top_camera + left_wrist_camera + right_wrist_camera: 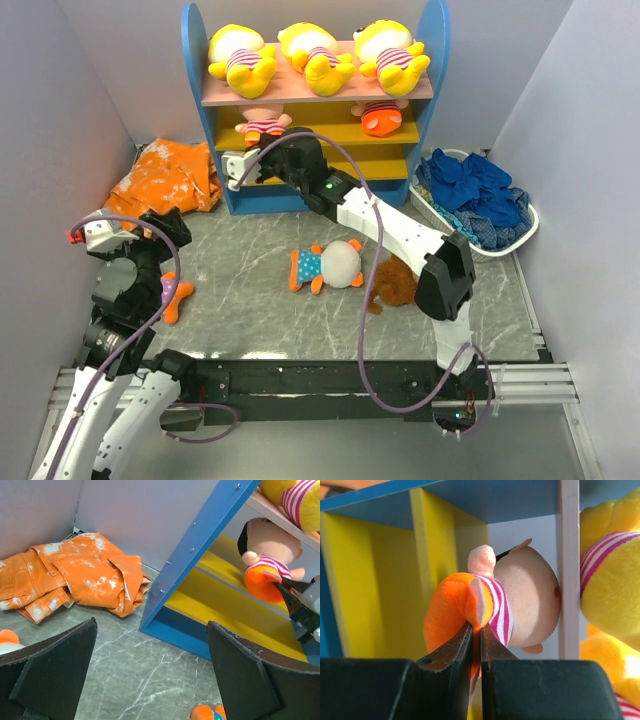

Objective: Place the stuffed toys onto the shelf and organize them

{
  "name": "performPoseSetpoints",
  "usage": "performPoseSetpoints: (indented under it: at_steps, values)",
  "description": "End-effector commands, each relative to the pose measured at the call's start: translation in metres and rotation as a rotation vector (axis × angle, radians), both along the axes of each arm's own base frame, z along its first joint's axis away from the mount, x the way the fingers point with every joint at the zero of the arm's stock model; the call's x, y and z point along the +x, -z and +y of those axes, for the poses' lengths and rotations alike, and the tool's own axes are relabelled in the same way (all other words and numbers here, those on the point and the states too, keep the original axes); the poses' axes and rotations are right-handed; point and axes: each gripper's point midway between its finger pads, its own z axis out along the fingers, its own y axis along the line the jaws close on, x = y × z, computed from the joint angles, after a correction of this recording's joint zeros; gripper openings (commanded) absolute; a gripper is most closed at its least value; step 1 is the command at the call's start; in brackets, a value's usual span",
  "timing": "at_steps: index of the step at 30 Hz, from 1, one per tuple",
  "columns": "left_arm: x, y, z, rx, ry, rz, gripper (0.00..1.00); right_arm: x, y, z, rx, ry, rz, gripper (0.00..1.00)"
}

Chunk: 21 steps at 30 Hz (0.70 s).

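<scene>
Stuffed toys [318,55] look light, soft and squashy, so pinching a limb should do. Right tool [476,630] is clamped on an orange leg of the striped doll [512,605] inside the shelf [195,60]. Left tool [152,665] gapes empty above the worktop [250,320].

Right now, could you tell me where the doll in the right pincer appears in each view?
Top external: the striped-shirt doll, upper left of centre, under the pink top board.
Left wrist: the doll, far right, mid-height.
Right wrist: the doll, centre, pinched by the right pincer.
Shared landmark: the pink top board beside it.
</scene>
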Motion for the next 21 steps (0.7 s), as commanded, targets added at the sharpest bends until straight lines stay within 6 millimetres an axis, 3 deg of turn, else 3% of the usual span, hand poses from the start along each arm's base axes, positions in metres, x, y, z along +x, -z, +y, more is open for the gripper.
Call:
performPoseSetpoints:
  at_steps: [1,4,5,6,12,21]
  values:
    - [-0.003,-0.009,0.004,0.006,-0.014,-0.037,0.96,0.015,-0.039,0.001,0.035,0.010,-0.115,0.16]
    - [-0.002,-0.009,0.002,0.006,-0.006,-0.036,0.96,0.024,-0.039,0.005,0.023,0.009,-0.124,0.18]
    - [-0.002,-0.009,0.000,0.008,0.001,-0.035,0.96,0.029,-0.029,0.007,0.006,0.012,-0.112,0.18]
    - [-0.002,-0.009,0.000,0.009,0.004,-0.035,0.96,0.030,-0.037,0.008,0.015,0.017,-0.128,0.18]
    - [-0.005,-0.010,0.000,0.006,0.003,-0.042,0.96,0.040,-0.037,0.013,0.037,0.031,-0.146,0.28]
    - [-0.004,-0.008,-0.001,0.009,0.007,-0.037,0.96,0.036,-0.043,0.012,0.065,0.016,-0.146,0.40]
